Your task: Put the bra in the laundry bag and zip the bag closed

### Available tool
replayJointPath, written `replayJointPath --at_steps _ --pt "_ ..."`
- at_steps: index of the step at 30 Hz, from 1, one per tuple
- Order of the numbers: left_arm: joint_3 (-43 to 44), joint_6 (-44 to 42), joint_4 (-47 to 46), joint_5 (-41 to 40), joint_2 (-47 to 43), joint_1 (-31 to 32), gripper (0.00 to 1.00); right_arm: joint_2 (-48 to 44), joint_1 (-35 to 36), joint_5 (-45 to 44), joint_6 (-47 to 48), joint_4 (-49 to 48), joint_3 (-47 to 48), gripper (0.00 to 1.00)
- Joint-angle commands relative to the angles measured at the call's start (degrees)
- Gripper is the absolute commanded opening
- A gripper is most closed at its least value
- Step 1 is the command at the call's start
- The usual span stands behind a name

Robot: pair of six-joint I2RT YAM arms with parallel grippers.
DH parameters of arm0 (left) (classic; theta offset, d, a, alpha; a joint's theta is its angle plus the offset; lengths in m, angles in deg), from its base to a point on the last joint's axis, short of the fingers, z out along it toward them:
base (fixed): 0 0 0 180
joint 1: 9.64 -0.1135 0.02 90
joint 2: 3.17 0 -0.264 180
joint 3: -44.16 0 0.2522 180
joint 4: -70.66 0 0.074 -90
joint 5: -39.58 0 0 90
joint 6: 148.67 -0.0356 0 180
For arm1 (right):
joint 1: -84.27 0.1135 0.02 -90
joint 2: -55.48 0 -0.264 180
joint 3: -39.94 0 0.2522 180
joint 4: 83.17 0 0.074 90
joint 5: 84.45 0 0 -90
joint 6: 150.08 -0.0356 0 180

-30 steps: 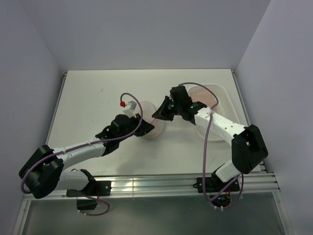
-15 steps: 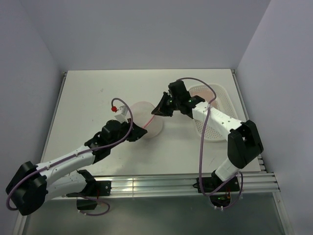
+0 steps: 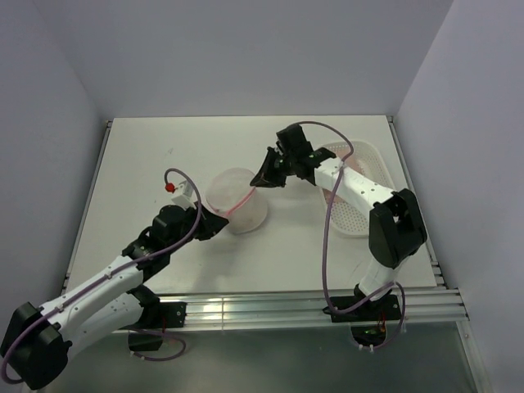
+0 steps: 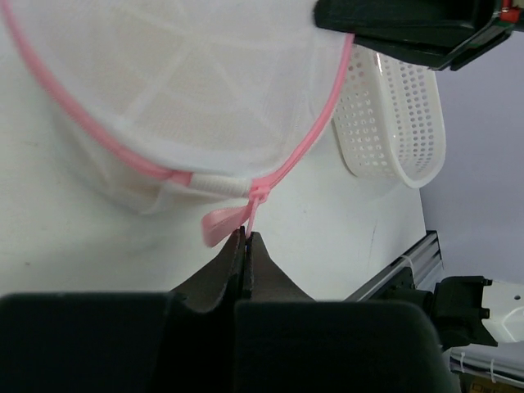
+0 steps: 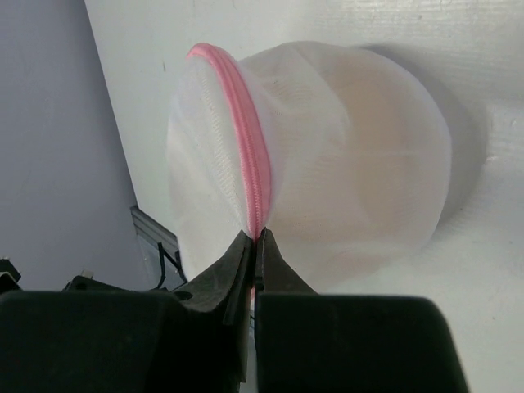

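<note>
The left tool [image 4: 246,236] is pinching shut on the thin pink pull strap [image 4: 250,214] at the zip of the laundry bag [image 4: 188,90]. The right tool [image 5: 258,239] is clamping together on the pink zip rim [image 5: 252,139] at the bag's opposite side, so the round mesh pouch is being held stretched between them, either resting on the desk [image 3: 139,164] or hanging just over it; I cannot tell which. The bra [image 5: 360,155] is sitting inside, showing only as a peach tint through the white mesh. The step in hand is looking like the closing of the zip. Doing it well is calling for the right tool to be anchoring the rim firmly while the left is drawing the strap along the curve of the rim, not away from it, and slowly enough that loose mesh or a fold of bra is not getting caught in the teeth. How much of the zip is left open is hidden in these views. The desk is white and matte, with a white perforated basket [image 3: 360,217] lying to the right of the bag and pale lilac walls [image 3: 246,57] closing in on three sides.
</note>
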State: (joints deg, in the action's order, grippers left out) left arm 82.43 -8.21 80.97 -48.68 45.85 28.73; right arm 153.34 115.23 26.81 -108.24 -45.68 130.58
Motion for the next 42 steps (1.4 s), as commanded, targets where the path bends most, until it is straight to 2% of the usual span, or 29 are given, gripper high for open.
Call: replayJointPath --at_steps 1,10,20,27,30,31,33,34,35,36,37,39,42 --pt "-1.2 -0.9 5.9 1.2 -3.1 -2.4 0.0 1.0 -3.2 -2.7 4.0 -0.3 4.4 0.0" --pt "-0.6 -2.6 9.4 2.8 -3.8 -8.0 0.0 5.3 -4.6 0.8 7.6 0.4 9.9 0.0" --pt "0.5 -3.0 11.3 2.5 -3.6 -10.2 0.0 8.0 -5.1 1.2 8.5 1.4 13.2 0.0" --pt "6.1 -4.0 14.1 1.5 -3.8 -10.2 0.0 8.6 -5.0 2.0 8.5 1.9 15.7 0.04" --pt "9.1 -5.2 16.2 1.0 -3.1 -10.2 0.08 8.6 -5.0 0.1 8.3 3.5 17.0 0.24" --pt "9.8 -5.4 16.6 1.2 -3.0 -10.3 0.1 8.4 -5.0 -1.7 8.1 3.8 16.8 0.34" --pt "11.5 -6.0 17.1 1.4 -2.7 -10.3 0.17 7.0 -5.1 -3.9 8.0 4.6 16.1 0.44" --pt "12.2 -6.2 17.5 1.5 -2.5 -10.2 0.18 6.5 -5.1 -4.7 8.2 4.7 15.8 0.52" --pt "12.8 -6.9 18.3 1.7 -2.5 -10.3 0.18 5.3 -5.1 -5.3 8.5 4.7 15.1 0.55" --pt "14.2 -7.3 18.7 2.0 -2.5 -10.3 0.18 4.4 -5.1 -5.5 8.7 4.7 14.5 0.69" --pt "14.8 -7.9 19.2 2.0 -2.7 -10.3 0.18 2.5 -5.1 -6.0 8.9 4.6 13.0 0.94" --pt "16.5 -9.8 20.1 1.8 -3.2 -10.2 0.2 0.2 -5.1 -7.3 9.1 4.0 11.4 1.0" --pt "20.6 -12.5 23.0 1.3 -3.0 -10.2 0.25 -5.1 -5.0 -8.8 9.1 3.6 8.4 1.0"
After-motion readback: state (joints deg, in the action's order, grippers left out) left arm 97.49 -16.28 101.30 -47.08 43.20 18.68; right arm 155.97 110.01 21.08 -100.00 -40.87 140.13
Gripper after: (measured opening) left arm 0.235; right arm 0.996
